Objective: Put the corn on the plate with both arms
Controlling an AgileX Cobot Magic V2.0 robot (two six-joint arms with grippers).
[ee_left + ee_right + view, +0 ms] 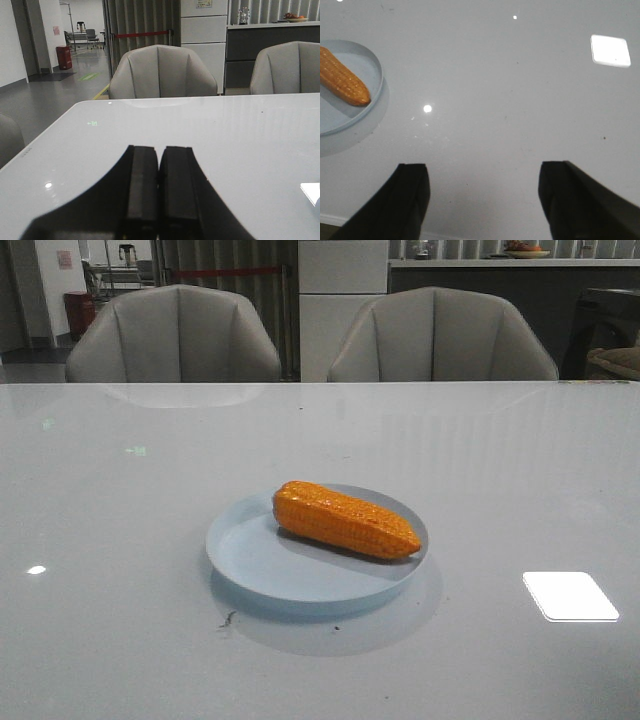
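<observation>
Looking over the feeds, I found the glossy orange-yellow corn cob [345,520] already lying inside the round pale blue plastic plate [262,568], slantwise across the far half, its tapered tip close against the low rim on the right. Neither arm showed in the front view. The left gripper [158,192] had its black fingers pressed together with nothing between them, raised and pointed out over the glossy white table [120,490] toward the grey chairs [172,335]. The right gripper [484,200] stood spread wide and empty, above bare table near the edge, with the plate and the cob's tip off to one side of its picture, well apart from the fingers.

I judged the placing done, so the risks lay in whatever followed. The cob sat so near the rim that a nudge to the light plate could roll it against the wall or tip it over. The slick tabletop would let the plate slide easily if a finger clipped it. The spread right gripper was the nearer threat: a careless sweep toward the plate's side could catch the rim. I could not tell how high either gripper hung.
</observation>
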